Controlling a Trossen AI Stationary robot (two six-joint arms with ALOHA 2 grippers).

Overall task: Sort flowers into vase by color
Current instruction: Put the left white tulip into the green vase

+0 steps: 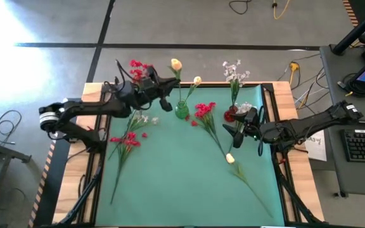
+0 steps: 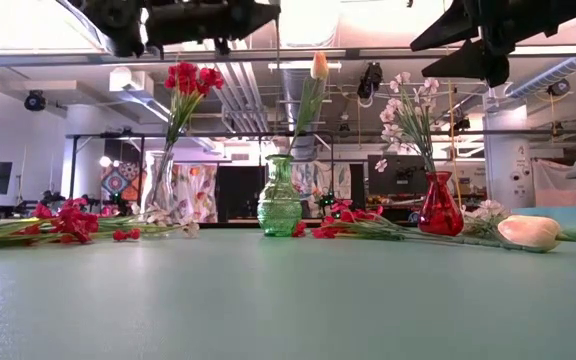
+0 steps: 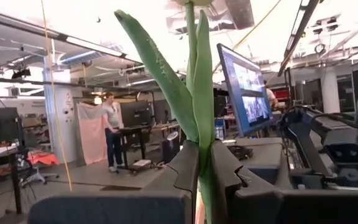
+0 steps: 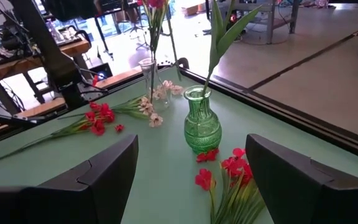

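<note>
Risk: the left gripper (image 1: 163, 85), clenched on a cream flower's stem (image 3: 199, 124) above the green vase (image 1: 182, 111), upper centre, may snag it; right gripper (image 1: 236, 130) waits released, seemingly empty.

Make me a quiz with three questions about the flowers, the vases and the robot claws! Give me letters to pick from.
1. Where does the loose cream-yellow bud lie?
A. on the green mat
B. in the red vase
C. on the floor

2. How many vases stand on the table?
A. one
B. three
C. five

3. What is the left claw doing?
A. resting wide open
B. pinching a green flower stem
C. holding a vase

Answers:
1. A, the bud lies flat on the mat near the right claw.
2. B, the low view shows a clear vase, a green vase and a red vase.
3. B, the left wrist view shows its fingers shut on the stem, above the green vase.
</note>
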